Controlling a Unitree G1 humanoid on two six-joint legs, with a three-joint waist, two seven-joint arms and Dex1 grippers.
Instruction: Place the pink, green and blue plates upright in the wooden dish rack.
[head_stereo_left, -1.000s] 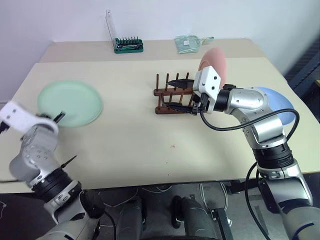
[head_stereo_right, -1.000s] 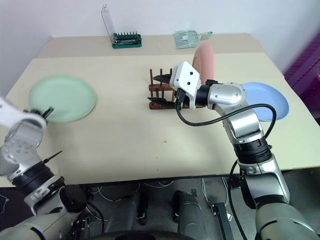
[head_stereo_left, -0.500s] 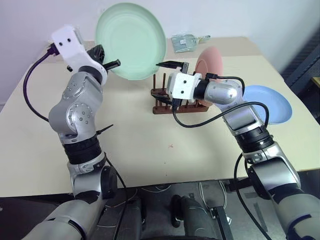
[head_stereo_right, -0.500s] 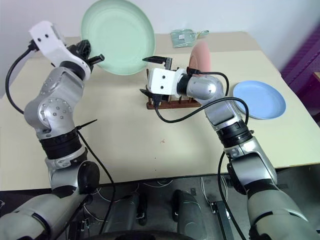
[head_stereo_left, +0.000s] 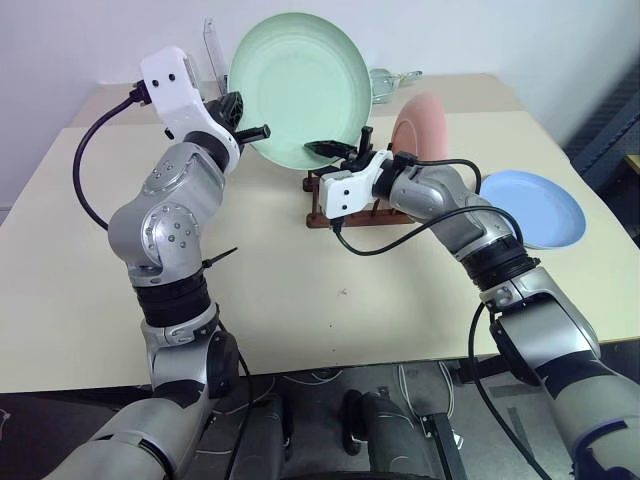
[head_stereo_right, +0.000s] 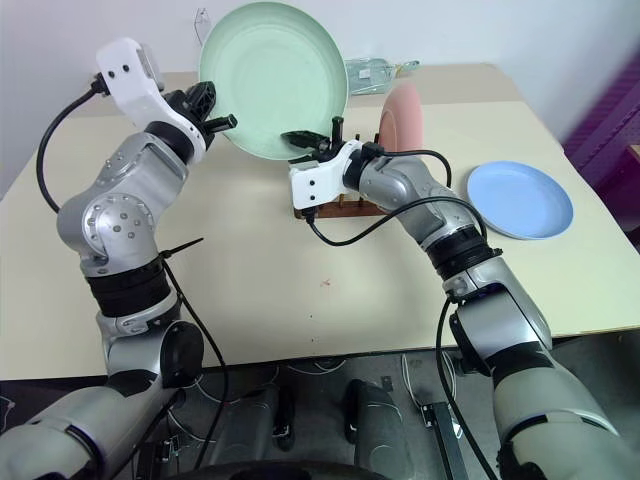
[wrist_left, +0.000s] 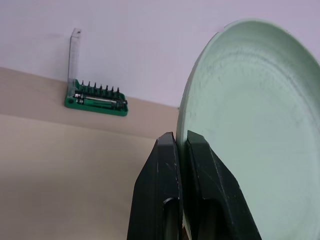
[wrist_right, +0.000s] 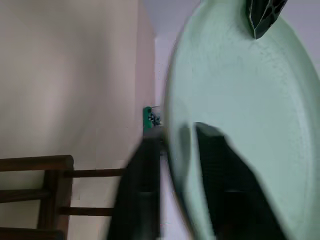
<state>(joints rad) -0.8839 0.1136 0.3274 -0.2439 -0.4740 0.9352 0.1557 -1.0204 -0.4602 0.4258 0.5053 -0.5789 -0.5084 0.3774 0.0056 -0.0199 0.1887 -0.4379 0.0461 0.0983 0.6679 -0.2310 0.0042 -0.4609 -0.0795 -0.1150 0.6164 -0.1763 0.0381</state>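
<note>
Left end effector (head_stereo_left: 245, 118) is holding the pale mint green round plate (head_stereo_left: 300, 85) raised above the dark wooden peg rack (head_stereo_left: 345, 205); right end effector (head_stereo_right: 308, 140) is now closing on its lower rim, not yet clamped: handover starting.

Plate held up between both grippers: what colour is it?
Pale mint green plate, plain with no pattern; clearest in the right eye view.

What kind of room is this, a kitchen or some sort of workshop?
Probably a lab or test room, not a kitchen. A plain beige table stands against a bare wall, with loose cables on the floor under it. A green tool holder shares the table with the wooden dish rack and plates.
</note>
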